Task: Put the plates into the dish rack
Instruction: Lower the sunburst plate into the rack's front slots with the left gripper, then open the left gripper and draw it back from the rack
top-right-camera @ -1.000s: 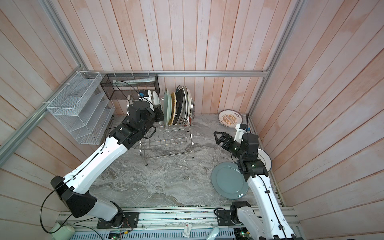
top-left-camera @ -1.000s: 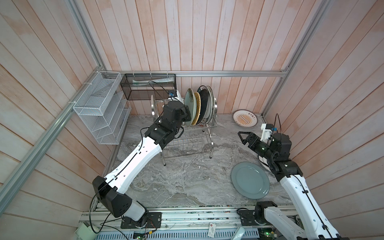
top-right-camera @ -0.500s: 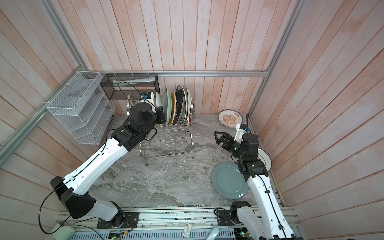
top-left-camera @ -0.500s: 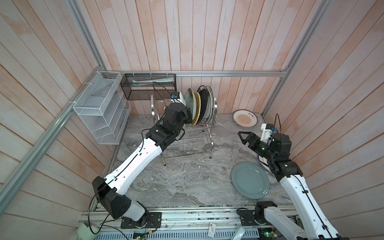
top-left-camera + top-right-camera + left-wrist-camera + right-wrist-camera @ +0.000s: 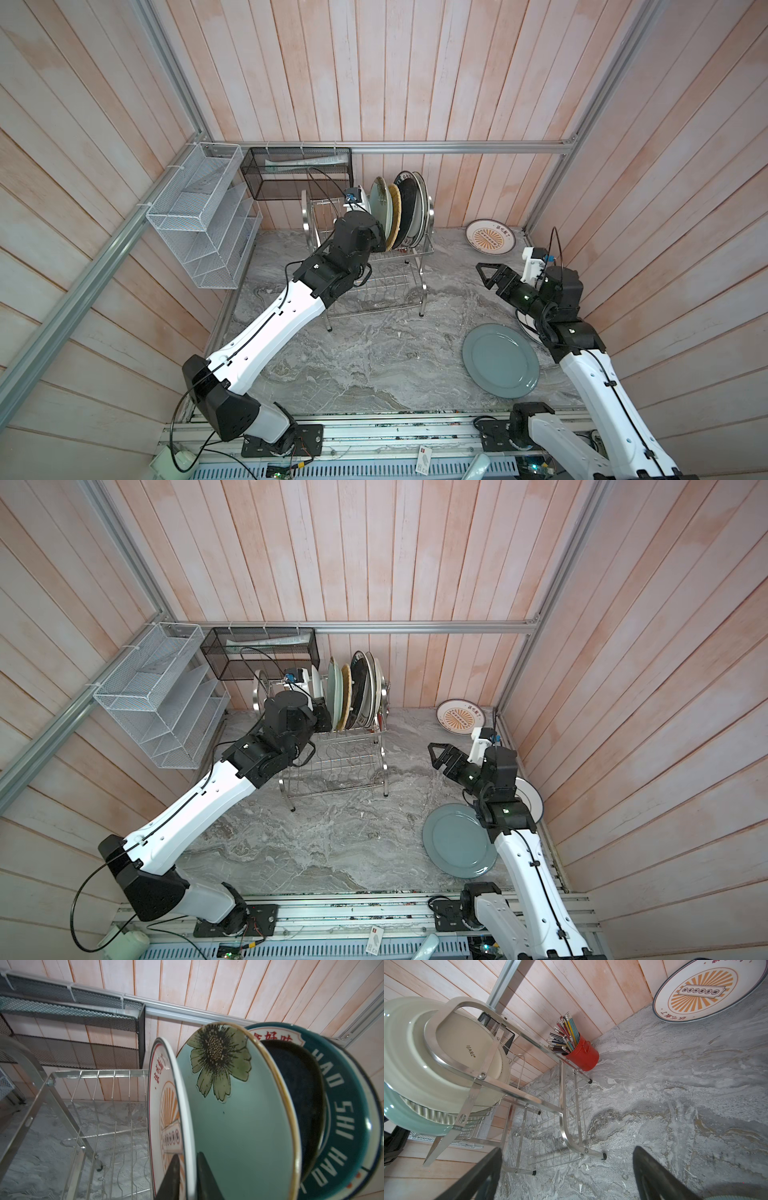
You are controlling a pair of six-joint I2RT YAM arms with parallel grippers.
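Fingers (image 5: 171, 1180) on my left gripper (image 5: 189, 1180) stand narrow, one on each side of the rim of a white sunburst plate (image 5: 166, 1122). That plate is upright in the top tier of the dish rack (image 5: 386, 286). Whether the fingers press it or only straddle it, I cannot tell. To its right in the same tier, upright and close together, I see a mint flowered plate (image 5: 234, 1126), a yellow plate (image 5: 395, 218), a black plate (image 5: 301, 1095) and a dark teal lettered plate (image 5: 342, 1105). The lower tier holds no plates. A red cup (image 5: 583, 1057) of pencils sits by the rack's back rail, near the wall.

Further right, a second sunburst plate (image 5: 490, 236) leans against the back wall, well apart from the rack. My right gripper (image 5: 490, 274) hovers above the table (image 5: 374, 365) with its fingers spread wide and nothing between them. A grey-blue plate (image 5: 500, 360) lies flat on the table just beside that arm, and a white plate (image 5: 530, 800) is partly hidden behind the arm.
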